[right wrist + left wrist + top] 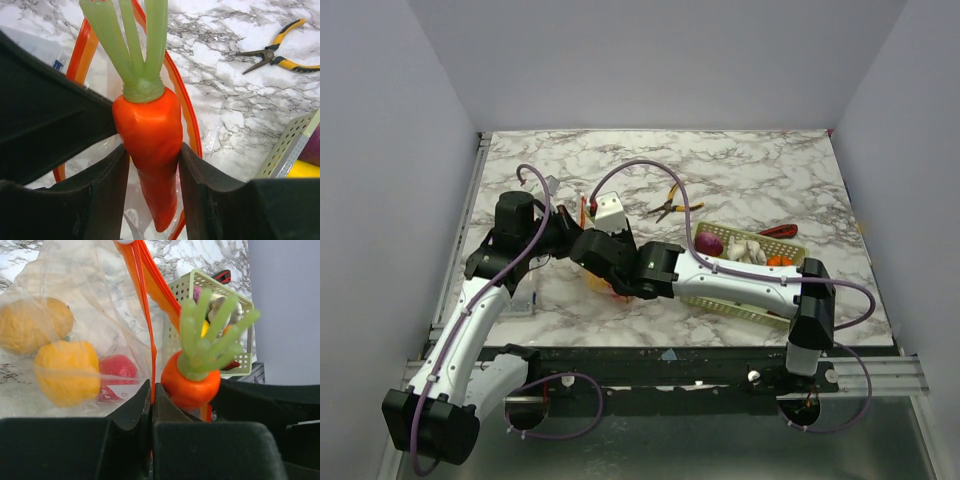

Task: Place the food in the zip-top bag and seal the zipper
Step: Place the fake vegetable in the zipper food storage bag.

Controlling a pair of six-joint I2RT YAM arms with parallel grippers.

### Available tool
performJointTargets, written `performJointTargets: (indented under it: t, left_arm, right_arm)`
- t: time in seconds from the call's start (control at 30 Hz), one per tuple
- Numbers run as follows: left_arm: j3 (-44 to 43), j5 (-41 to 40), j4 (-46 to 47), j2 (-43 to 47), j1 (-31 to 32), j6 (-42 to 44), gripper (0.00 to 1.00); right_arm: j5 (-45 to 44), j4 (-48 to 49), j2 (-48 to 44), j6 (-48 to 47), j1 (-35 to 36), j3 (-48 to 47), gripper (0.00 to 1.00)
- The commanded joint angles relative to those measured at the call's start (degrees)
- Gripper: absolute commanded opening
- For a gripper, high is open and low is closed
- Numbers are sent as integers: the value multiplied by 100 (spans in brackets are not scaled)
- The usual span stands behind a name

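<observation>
In the left wrist view my left gripper is shut on the red-orange zipper and holds one edge of the clear zip-top bag up. Inside the bag lie a yellow pepper, a yellow-orange fruit and a red apple. My right gripper is opening around an orange toy carrot with green leaves. The carrot is tip-down inside the loop of the zipper, at the bag's mouth. From above, both grippers meet left of centre.
A pale green mesh basket with more food and white bulbs lies under the right arm. Yellow-handled pliers lie behind it, and a red-handled tool lies by the basket's far corner. Walls enclose the marble table.
</observation>
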State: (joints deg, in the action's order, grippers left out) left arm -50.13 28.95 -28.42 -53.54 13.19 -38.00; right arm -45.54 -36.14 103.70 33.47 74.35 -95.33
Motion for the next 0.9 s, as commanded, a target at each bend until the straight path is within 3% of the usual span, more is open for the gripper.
performJointTargets:
  t: [0.0,0.3,0.5,0.7,0.87]
  left_arm:
    - [-34,133,169,-18,-1,89,0]
    - [-71,55,78,-61,-2,377,0]
    - [-441,-408,-446,-261,-7,877,0]
    - [-327,-584,-532,-255,-9,939,0]
    - [-353,-711,-792,-256,-1,1108,0]
  right_arm:
    - [129,-322,300,-147,-81,-399,51]
    - [250,-1154,858,-903,-324,-1810,65]
    - [635,-1521,688,-1242,-402,-2467,75]
    - [1638,-754,-212,-833,-777,-1144,77]
    - [1728,-523,-997,-1005,-947,-93,75]
